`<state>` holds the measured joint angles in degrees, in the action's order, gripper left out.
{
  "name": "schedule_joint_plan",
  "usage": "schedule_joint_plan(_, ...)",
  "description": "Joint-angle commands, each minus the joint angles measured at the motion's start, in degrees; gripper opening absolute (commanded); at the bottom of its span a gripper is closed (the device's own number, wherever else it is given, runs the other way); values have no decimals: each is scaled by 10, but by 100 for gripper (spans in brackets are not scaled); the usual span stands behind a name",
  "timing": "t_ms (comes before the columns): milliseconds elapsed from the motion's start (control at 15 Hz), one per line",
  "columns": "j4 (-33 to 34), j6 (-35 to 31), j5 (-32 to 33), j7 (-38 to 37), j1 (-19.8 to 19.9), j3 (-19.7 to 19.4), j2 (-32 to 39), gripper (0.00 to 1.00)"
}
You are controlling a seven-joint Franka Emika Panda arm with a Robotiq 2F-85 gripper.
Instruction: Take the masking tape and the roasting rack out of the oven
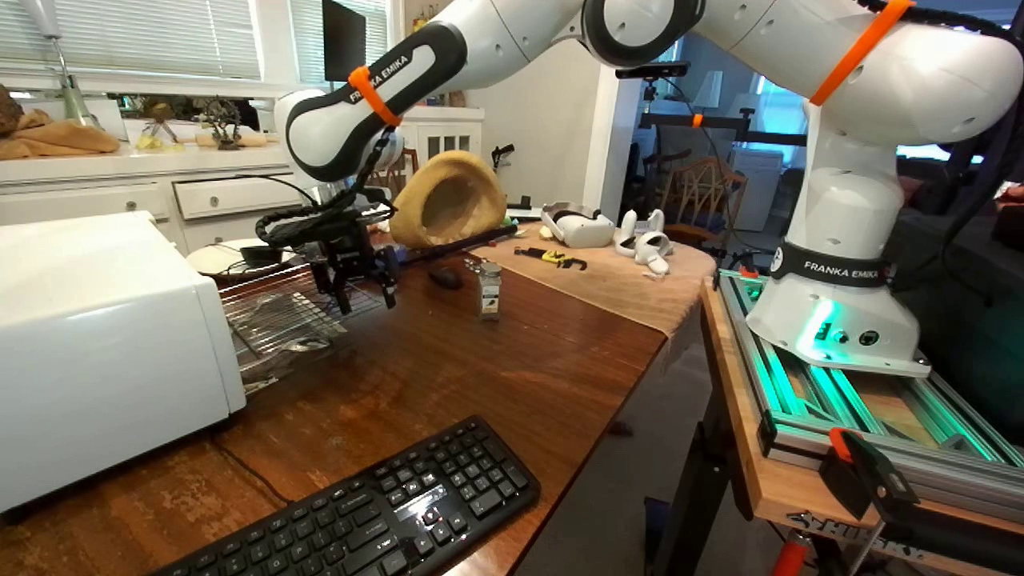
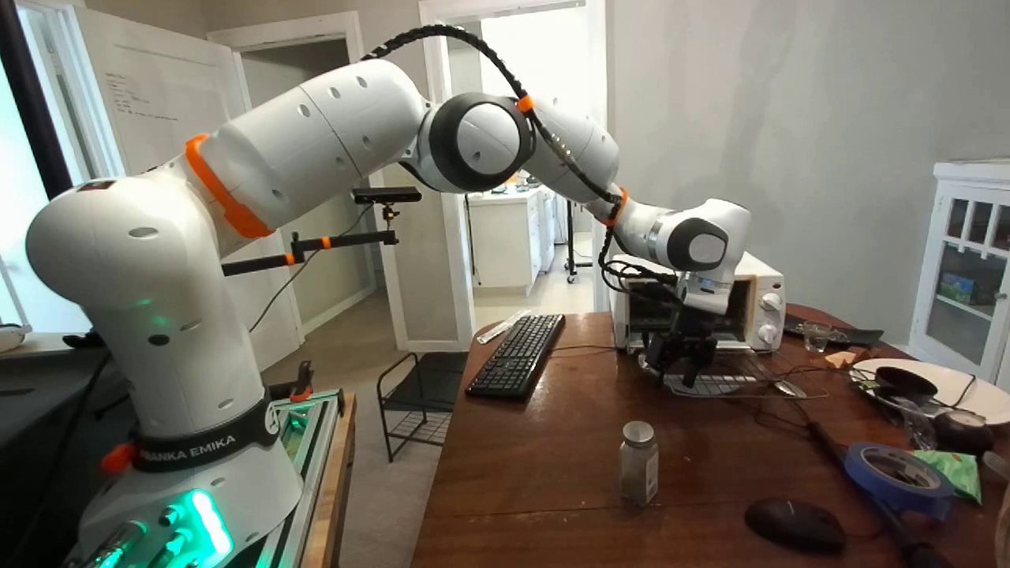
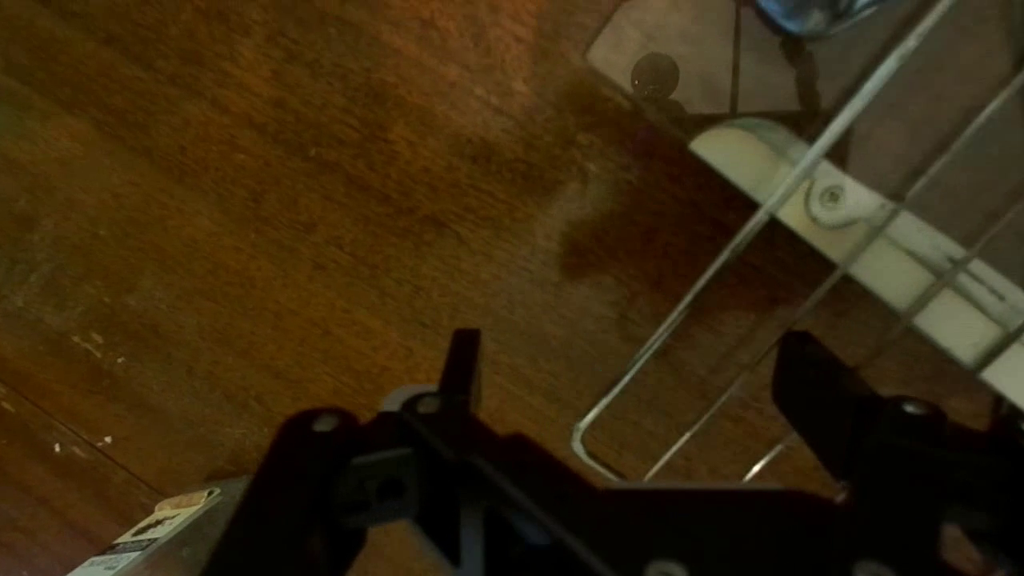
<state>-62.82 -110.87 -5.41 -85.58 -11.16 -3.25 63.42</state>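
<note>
The oven is a white box on the wooden table; its dark open front shows in an exterior view. The roasting rack juts out of the front, over what looks like the lowered glass door. It also shows in an exterior view and the wrist view. My gripper is over the rack's outer end, also seen in an exterior view. In the wrist view the gripper is open, a rack corner between its fingers. A blue tape roll lies on the table, outside the oven.
A glass jar stands near the gripper. A black keyboard lies before the oven, a black mouse near the tape. A white plate with cables and a dark bowl, and a long black rod, lie beyond the rack.
</note>
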Motion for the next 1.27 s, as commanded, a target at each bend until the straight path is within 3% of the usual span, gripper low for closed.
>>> schedule_joint_plan(0,4,-24,-3,-11,-2,8,3,100)
schedule_joint_plan(800,-22,-54,-4,-11,-9,17,-24,100)
schedule_joint_plan(867,5,-36,0,-2,-5,16,-5,100)
schedule_joint_plan(1200,2,-36,1,-2,-7,17,-11,100)
